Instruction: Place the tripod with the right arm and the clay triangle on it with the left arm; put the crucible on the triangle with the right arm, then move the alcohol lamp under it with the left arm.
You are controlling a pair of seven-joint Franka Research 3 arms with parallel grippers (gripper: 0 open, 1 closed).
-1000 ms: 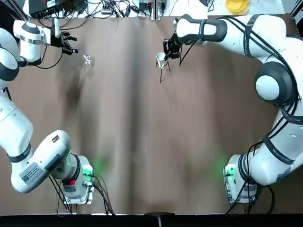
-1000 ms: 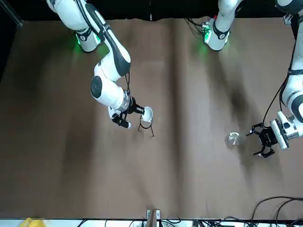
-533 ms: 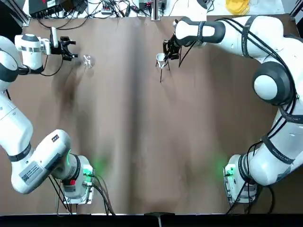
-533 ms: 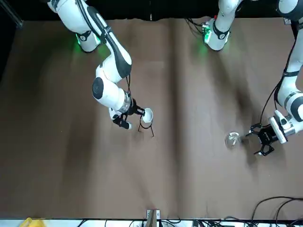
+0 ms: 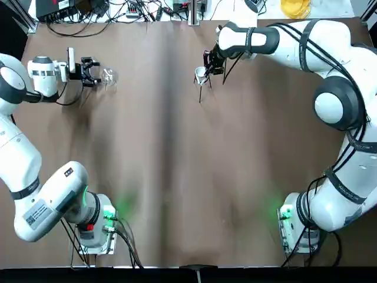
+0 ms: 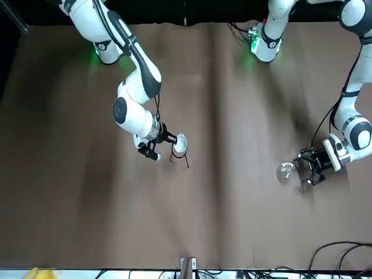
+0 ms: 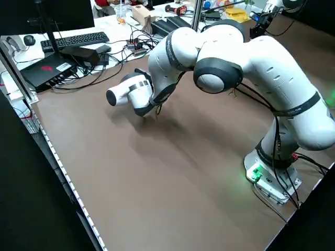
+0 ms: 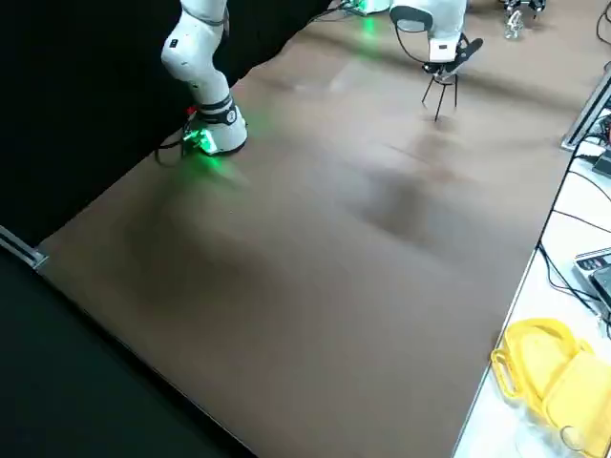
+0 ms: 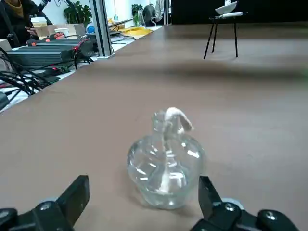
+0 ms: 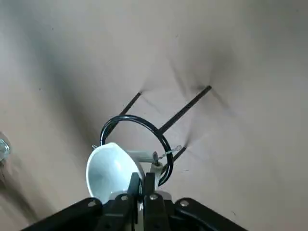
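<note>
Centre left gripper (image 9: 144, 185), spread beside alcohol lamp (image 9: 166, 168) at far left, to avoid toppling by off-centre contact. Level crucible (image 10: 110, 168), pinched in right gripper (image 10: 142, 177) above far-centre tripod (image 10: 185, 109), to prevent spilling off.

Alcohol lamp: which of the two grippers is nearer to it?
The left gripper, right beside the alcohol lamp; the right gripper is off at the tripod.

In the right wrist view, the small white ceramic crucible (image 10: 111, 173) and the right gripper's black fingers (image 10: 134, 185) hide much of the white clay triangle (image 10: 142, 156) ahead of them; the clear glass alcohol lamp (image 10: 4, 149), off to the hand's side, is cut by the edge.
</note>
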